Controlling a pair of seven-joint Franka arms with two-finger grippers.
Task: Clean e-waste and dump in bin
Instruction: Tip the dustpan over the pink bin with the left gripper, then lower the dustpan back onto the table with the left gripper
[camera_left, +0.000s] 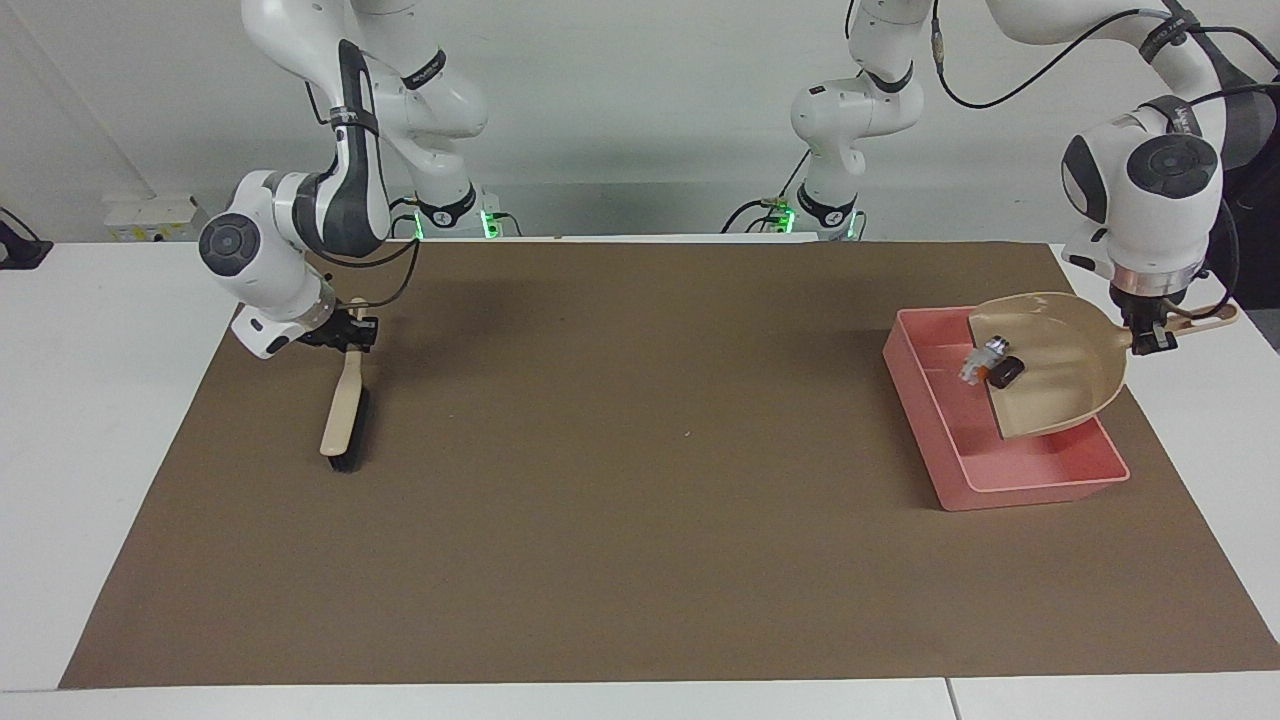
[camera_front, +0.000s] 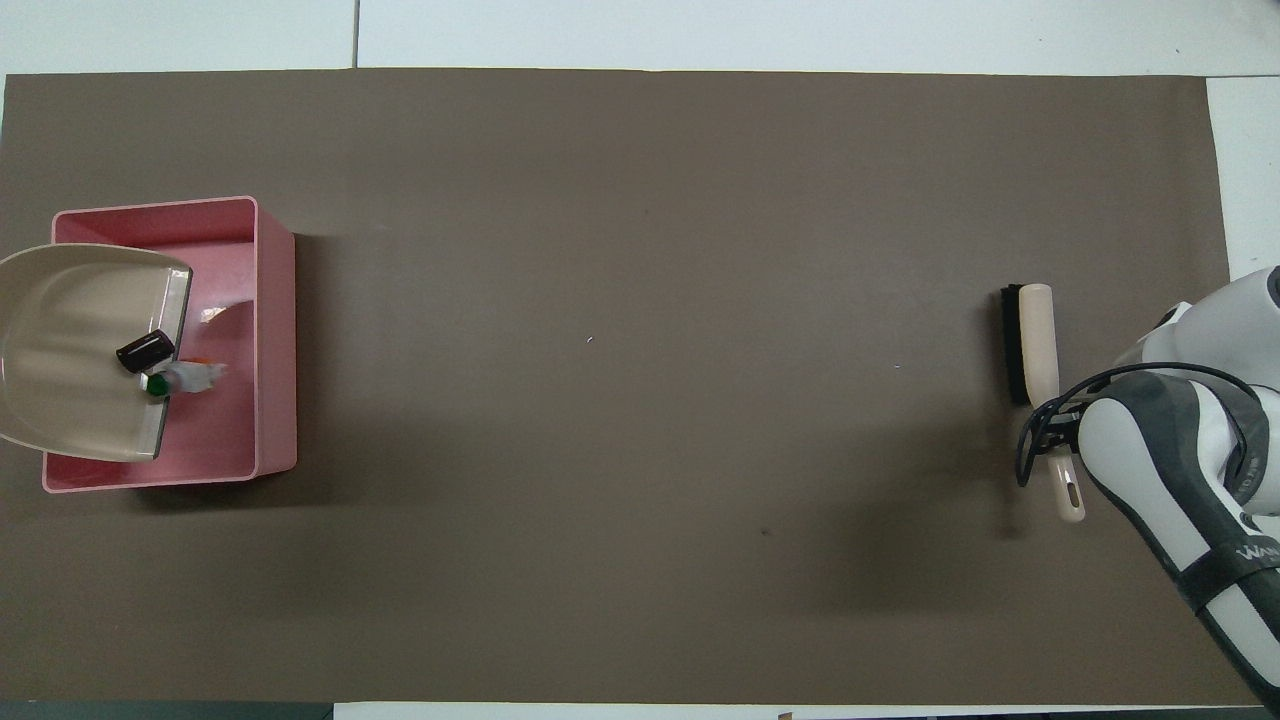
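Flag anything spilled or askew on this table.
Nothing spilled. The dustpan is tilted on purpose over the bin, held by the left pincer; the e-waste sits at its lip. The right pincer holds the brush.

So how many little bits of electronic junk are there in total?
2, both at the lip of the tilted dustpan over the pink bin: the white scrap is sliding off the edge, and the dark chip sits beside it. None seems hidden.
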